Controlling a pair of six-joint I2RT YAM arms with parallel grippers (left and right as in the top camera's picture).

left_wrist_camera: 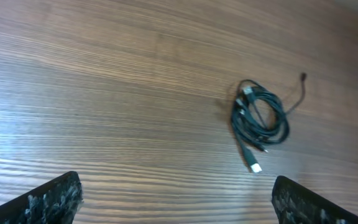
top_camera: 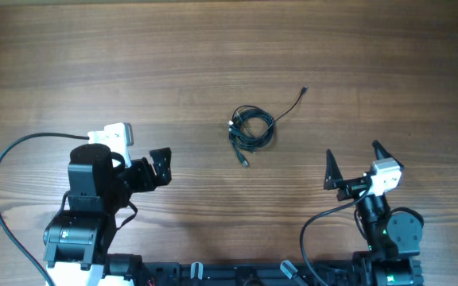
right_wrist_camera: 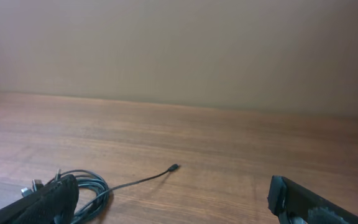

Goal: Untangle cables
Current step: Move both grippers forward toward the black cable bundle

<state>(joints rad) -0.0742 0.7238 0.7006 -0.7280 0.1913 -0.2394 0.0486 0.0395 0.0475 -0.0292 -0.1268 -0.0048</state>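
The cables (top_camera: 237, 133) lie as a small coil of thin black cord on the wooden table, just right of the middle. One loose tail runs up and right to a small plug (top_camera: 304, 90). In the left wrist view the coil (left_wrist_camera: 240, 121) sits ahead and to the right, with a white connector (left_wrist_camera: 256, 167) at its near end. My left gripper (top_camera: 161, 167) is open and holds nothing, well to the left of the coil. My right gripper (top_camera: 355, 156) is open too, standing to the lower right of the coil. In the right wrist view the left finger (right_wrist_camera: 42, 202) hides part of the coil (right_wrist_camera: 95, 185).
A thick black wire (top_camera: 6, 175) loops round the left arm's base, and another (top_camera: 316, 222) curves beside the right arm's base. Both arm bases stand at the table's front edge. A plain wall (right_wrist_camera: 179, 50) rises behind the table's far edge.
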